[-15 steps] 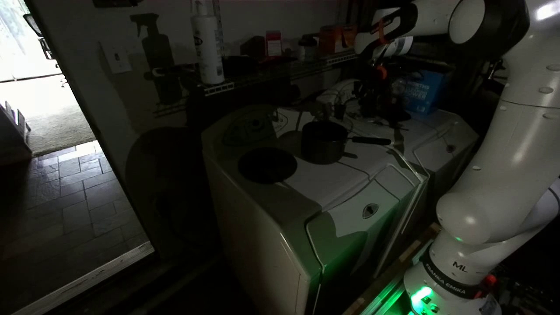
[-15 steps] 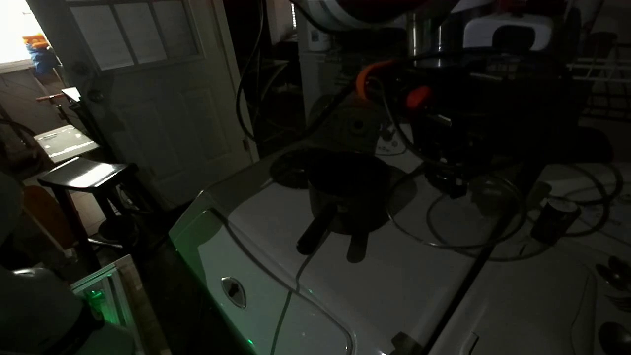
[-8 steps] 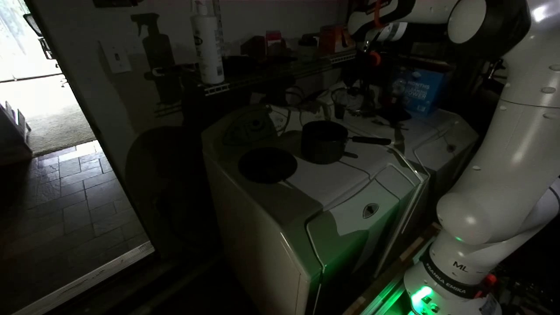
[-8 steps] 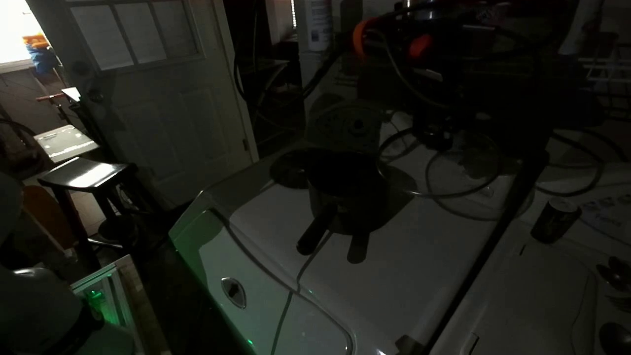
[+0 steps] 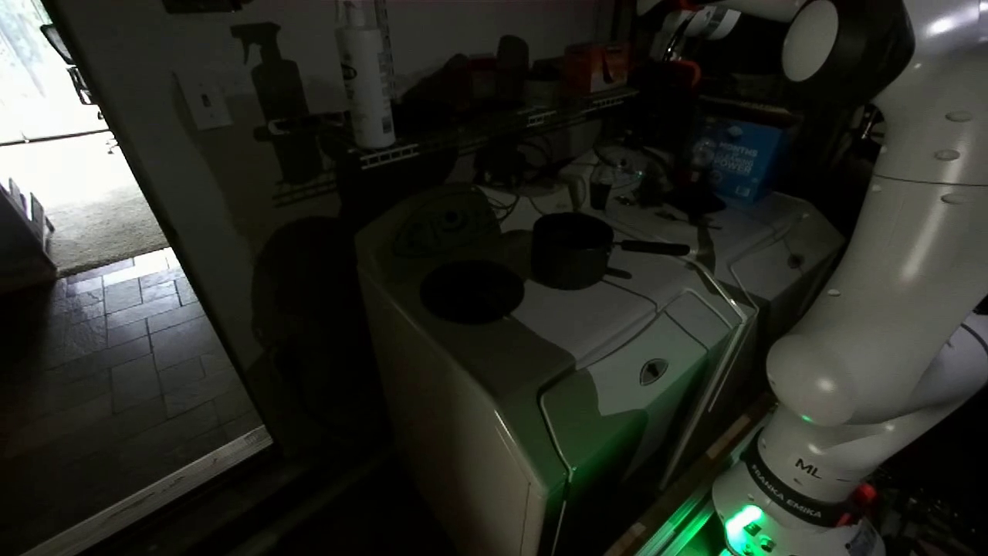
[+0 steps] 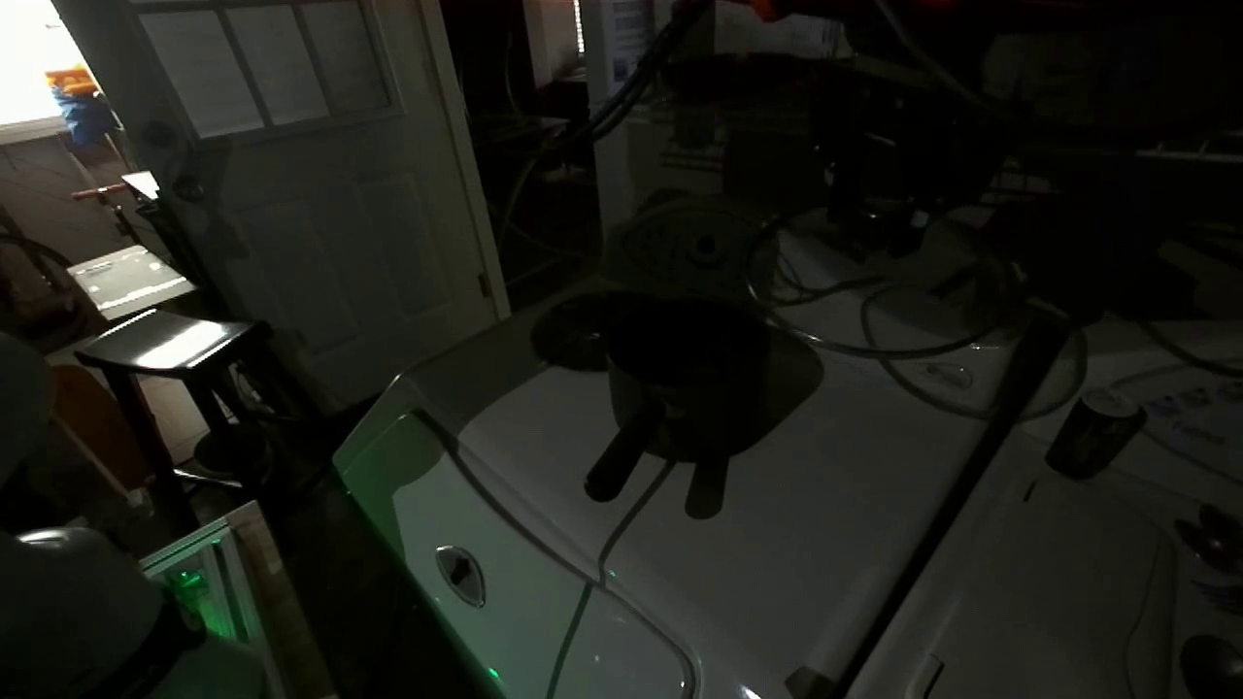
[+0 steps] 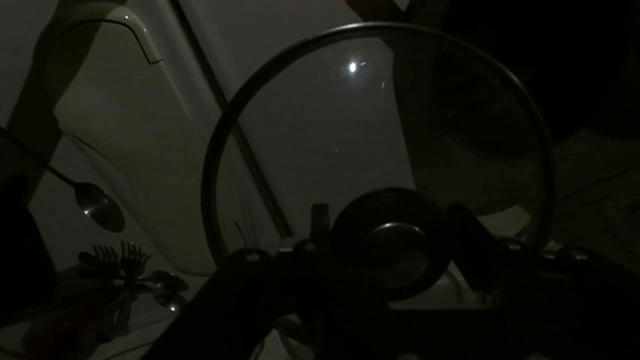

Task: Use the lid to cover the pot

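Note:
The pot point(image 5: 571, 259) is a small dark round pot with a long handle. It stands upright and uncovered on a white appliance top, and also shows in an exterior view point(image 6: 685, 408). The lid point(image 7: 310, 130) is clear glass with a dark rim and a round dark knob point(image 7: 395, 250). My gripper point(image 7: 392, 220) is shut on the knob, with one finger on each side. In an exterior view the lid point(image 6: 879, 351) hangs in the air beyond and to the right of the pot, apart from it. The gripper point(image 6: 879, 228) is very dark there.
A flat dark round dish point(image 5: 472, 292) lies beside the pot. A dark can point(image 6: 1095, 432) and several utensils point(image 7: 100, 207) lie on the neighbouring appliance. A blue box point(image 5: 745, 158) stands behind. A wire shelf point(image 5: 390, 157) with bottles and boxes runs along the wall.
The arm has moved up and back in the exterior views, carrying the lid. The lid's rim shows at a different tilt. The pot and dish have stayed in place.

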`<state>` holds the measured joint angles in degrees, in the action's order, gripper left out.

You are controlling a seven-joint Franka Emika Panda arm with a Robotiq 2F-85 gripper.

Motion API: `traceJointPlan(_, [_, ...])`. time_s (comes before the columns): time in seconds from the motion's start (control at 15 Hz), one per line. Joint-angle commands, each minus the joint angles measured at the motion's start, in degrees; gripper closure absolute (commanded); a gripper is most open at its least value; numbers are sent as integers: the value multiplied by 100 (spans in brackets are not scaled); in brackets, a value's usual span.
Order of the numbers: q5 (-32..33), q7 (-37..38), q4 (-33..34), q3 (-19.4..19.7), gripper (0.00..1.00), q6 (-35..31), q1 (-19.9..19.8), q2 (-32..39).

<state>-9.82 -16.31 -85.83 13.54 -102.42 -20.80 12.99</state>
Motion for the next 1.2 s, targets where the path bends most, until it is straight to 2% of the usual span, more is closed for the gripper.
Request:
traceJointPlan(0.0, [-234, -391, 747, -18, 66, 533, -164, 359])
traceJointPlan(0.27, [-183, -584, 1082, -39, 66, 762, -256, 550])
traceJointPlan(0.33, [-27, -386, 603, -25, 66, 466, -162, 343])
traceJointPlan(0.4, [-22, -395, 627, -27, 41, 474, -172, 371])
traceJointPlan(1.13, [-20, -395, 574, -29, 41, 471, -174, 396])
